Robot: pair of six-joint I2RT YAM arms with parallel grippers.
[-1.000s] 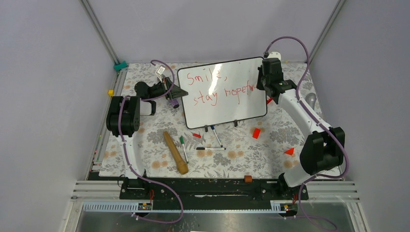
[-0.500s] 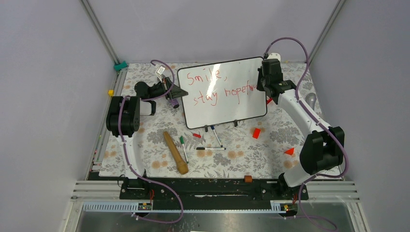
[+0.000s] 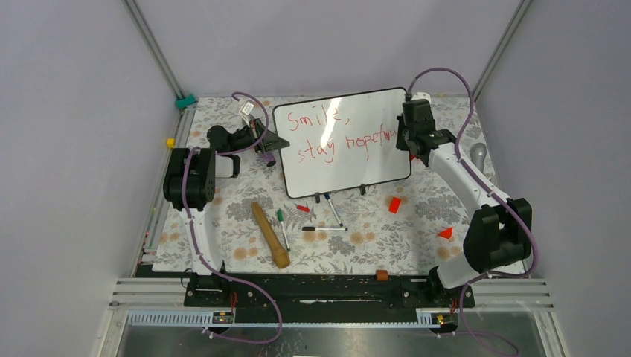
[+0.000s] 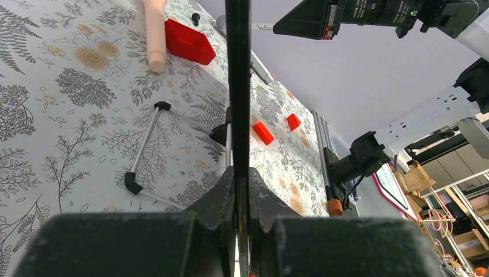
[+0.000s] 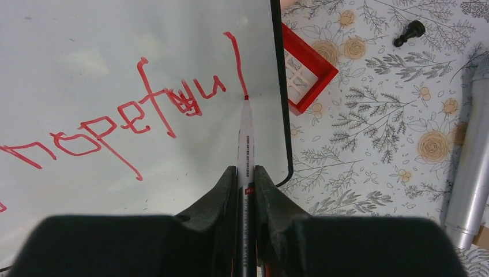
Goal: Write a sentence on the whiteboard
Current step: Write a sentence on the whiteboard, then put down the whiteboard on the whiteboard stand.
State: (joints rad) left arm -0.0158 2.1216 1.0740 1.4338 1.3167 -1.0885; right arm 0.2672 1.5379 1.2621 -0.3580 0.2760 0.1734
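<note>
Whiteboard [image 3: 350, 167] stands propped at mid-rear of floral table [image 3: 357, 249], btwn the 2 arms. Left gripper [image 4: 237, 176] pinched tight on its black left frame edge. Right gripper [image 5: 246, 173] clamped on red marker [image 5: 245, 133], tip touching board at foot of the "l" stroke, just beside right frame. Red sentence [image 3: 336, 134] in 2 lines: "Smile," over "stay hopeful". Wooden stick [image 3: 269, 234], loose pens [image 3: 324, 228] & red block [image 3: 394, 204] lie in front of board

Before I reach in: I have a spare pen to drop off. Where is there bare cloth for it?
Near the front, bare cloth lies between the black pen, the red block and the red wedge. A second patch lies between the wooden stick and the left arm. Crowded: the pens just below the whiteboard.
</note>
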